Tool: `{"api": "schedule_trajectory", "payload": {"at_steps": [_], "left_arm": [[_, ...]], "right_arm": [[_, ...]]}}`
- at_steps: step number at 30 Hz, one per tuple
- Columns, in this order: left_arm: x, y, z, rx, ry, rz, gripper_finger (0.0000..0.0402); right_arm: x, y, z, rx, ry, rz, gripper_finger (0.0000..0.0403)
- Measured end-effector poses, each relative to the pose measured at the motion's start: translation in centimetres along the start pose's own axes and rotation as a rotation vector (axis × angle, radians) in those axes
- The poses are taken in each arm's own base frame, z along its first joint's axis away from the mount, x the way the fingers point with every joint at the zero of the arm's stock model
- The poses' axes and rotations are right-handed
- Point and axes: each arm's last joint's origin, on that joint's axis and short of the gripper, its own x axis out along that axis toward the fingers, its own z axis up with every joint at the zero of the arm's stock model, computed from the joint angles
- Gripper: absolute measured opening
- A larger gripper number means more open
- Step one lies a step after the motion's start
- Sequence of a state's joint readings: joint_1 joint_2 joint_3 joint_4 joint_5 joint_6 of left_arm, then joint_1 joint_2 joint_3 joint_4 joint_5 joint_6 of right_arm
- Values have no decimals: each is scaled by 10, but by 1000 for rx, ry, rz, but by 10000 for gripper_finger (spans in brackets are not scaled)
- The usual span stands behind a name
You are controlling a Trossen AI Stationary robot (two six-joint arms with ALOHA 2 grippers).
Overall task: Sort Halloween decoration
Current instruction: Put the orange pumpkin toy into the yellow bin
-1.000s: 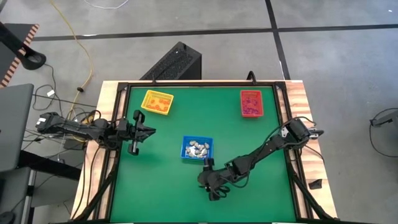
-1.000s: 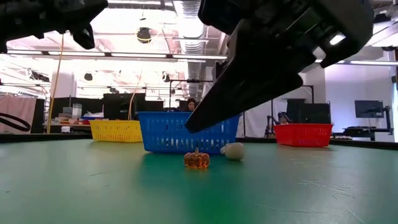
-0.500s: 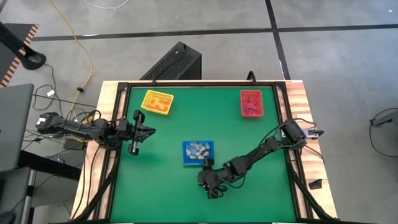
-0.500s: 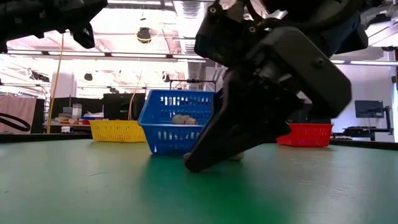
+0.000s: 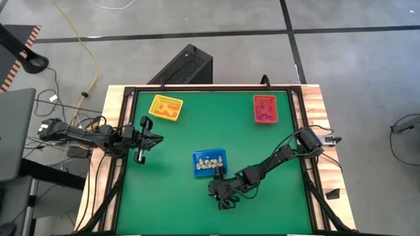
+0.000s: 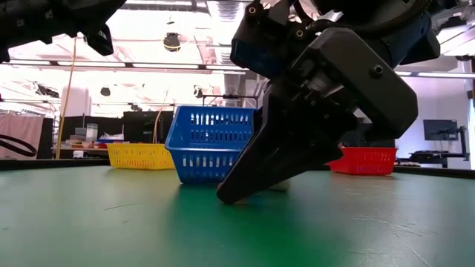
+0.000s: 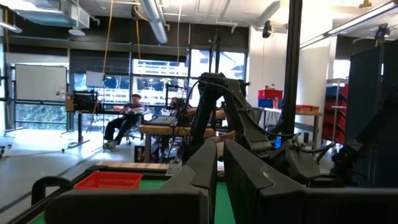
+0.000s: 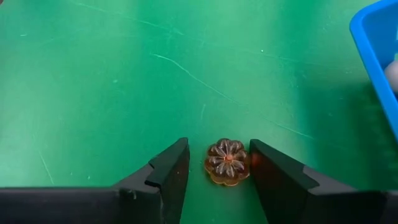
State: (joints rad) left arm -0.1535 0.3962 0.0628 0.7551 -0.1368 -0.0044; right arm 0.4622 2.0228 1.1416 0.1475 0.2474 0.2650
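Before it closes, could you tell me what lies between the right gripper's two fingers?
An orange pumpkin trinket on bare green mat, between the right gripper's open fingers; right wrist view.

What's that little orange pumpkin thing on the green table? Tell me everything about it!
The little pumpkin is a tiny, see-through orange trinket that looks like shiny plastic, with rounded ribs spreading from a small center like flower petals. It sits flat on the green table, seen from above. It lies between the open fingers of the right gripper, one on each side; one looks very close, but a touch cannot be told. The blue tray stands nearby.
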Motion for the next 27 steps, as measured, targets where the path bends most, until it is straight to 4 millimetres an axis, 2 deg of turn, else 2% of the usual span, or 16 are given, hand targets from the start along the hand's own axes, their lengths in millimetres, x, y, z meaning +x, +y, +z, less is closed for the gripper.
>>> {"api": "schedule_trajectory", "payload": {"at_steps": [11, 15, 21, 24, 27], "left_arm": [[0, 0, 0, 0, 0, 0, 18], [0, 0, 0, 0, 0, 0, 18], [0, 0, 0, 0, 0, 1, 18], [0, 0, 1, -1, -7, 0, 18], [0, 0, 1, -2, -15, -11, 18]], "right_arm": [[0, -2, 2, 13, -2, 6, 136], [-1, 0, 11, 1, 23, 8, 129], [-10, 7, 44, -59, 90, -9, 145], [-18, 7, 68, -121, 97, -14, 144], [-25, -2, 96, -185, 69, -26, 139]]}}
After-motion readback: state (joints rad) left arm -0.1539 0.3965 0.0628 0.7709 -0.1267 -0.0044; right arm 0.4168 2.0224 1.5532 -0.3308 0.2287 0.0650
